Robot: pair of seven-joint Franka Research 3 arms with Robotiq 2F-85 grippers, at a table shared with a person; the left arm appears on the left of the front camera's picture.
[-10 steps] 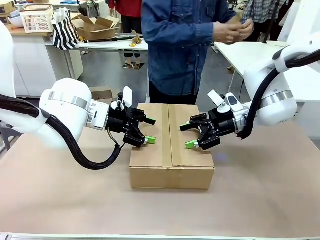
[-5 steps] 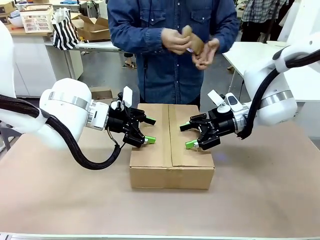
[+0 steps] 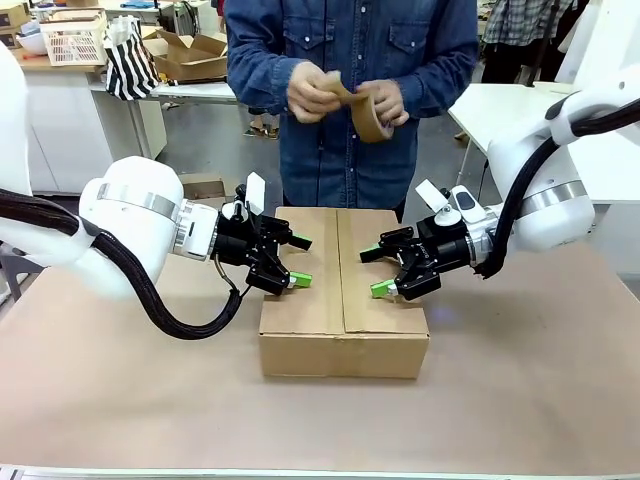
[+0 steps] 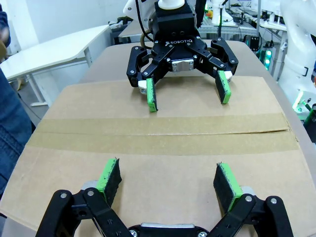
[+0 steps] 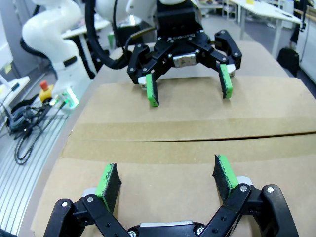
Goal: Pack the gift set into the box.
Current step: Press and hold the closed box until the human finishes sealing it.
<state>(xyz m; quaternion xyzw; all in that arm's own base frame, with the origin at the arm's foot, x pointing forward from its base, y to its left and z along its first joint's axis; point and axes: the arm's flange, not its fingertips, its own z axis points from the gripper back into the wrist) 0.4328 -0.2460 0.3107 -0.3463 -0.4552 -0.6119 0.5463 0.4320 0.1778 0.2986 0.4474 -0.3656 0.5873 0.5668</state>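
Left tool and right tool face each other with fingers spread wide, holding nothing, low over the closed box. It sits mid-tabletop. At the far edge, a person's hands hold brown tape.

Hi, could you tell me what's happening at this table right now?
The box sits closed on the table, its top flaps folded down and meeting along the centre seam. The left end effector and the right end effector are both open, one on each top flap from opposite sides. At the far side, a person holds a roll of brown tape in both hands and seems to be picking at its end, probably to seal the seam.
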